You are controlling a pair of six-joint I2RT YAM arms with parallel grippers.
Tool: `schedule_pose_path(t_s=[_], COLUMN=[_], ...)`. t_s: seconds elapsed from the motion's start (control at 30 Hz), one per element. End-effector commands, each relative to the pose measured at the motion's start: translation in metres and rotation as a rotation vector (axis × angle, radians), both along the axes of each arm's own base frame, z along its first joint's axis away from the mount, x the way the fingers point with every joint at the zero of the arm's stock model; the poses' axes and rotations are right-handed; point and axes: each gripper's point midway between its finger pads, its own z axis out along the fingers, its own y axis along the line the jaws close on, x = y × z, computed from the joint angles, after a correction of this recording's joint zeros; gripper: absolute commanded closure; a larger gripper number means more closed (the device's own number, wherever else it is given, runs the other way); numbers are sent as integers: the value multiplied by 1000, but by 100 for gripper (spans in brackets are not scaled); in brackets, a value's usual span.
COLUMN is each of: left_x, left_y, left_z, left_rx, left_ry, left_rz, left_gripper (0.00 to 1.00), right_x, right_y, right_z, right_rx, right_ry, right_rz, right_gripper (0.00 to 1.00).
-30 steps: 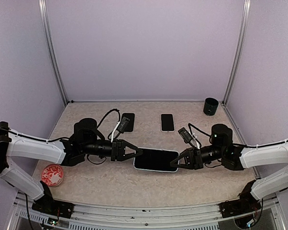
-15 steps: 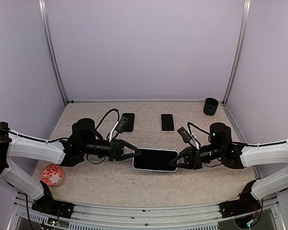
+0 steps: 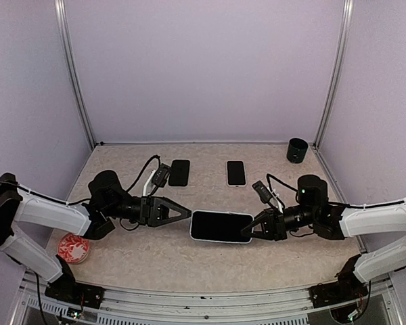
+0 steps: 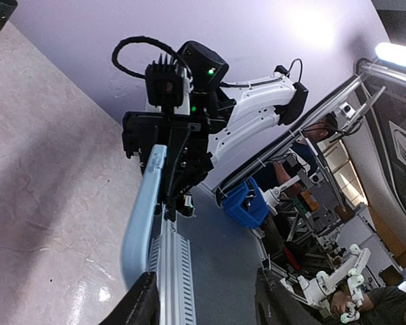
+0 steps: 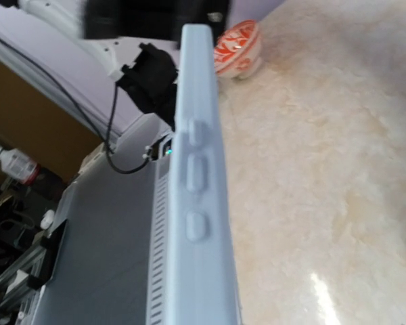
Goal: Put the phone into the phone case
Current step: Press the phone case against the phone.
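Hovering open, left end effector (image 3: 187,215) clears the phone case (image 3: 221,226) edge.

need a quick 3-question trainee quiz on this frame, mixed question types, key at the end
1. True or false: the left gripper has its jaws apart.
2. The pale case is clamped at one end by: A) the left gripper B) the right gripper C) nothing.
3. What lies at the near left corner of the top view?

Key: 1 true; 2 B; 3 the red patterned bowl.
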Motion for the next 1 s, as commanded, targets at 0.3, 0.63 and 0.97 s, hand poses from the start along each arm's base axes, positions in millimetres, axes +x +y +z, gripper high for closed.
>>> schedule_pose_path(t_s=[0.3,0.63,0.97], left_x=[29,8,-4], left_y=[0,-19,-25], left_z=[-20,-36,-49], left_rx=[174,234,233], left_ry=[-99,-123,-93], left_rz=[193,147,104], left_gripper=[29,26,53], right_x=[3,10,12], right_y=[-6,-5,-6], right_z=[25,29,36], right_rx=[54,53,63], right_ry=[-60,-56,-63], right_rz=[-38,-76,-96], right_gripper=[100,100,100])
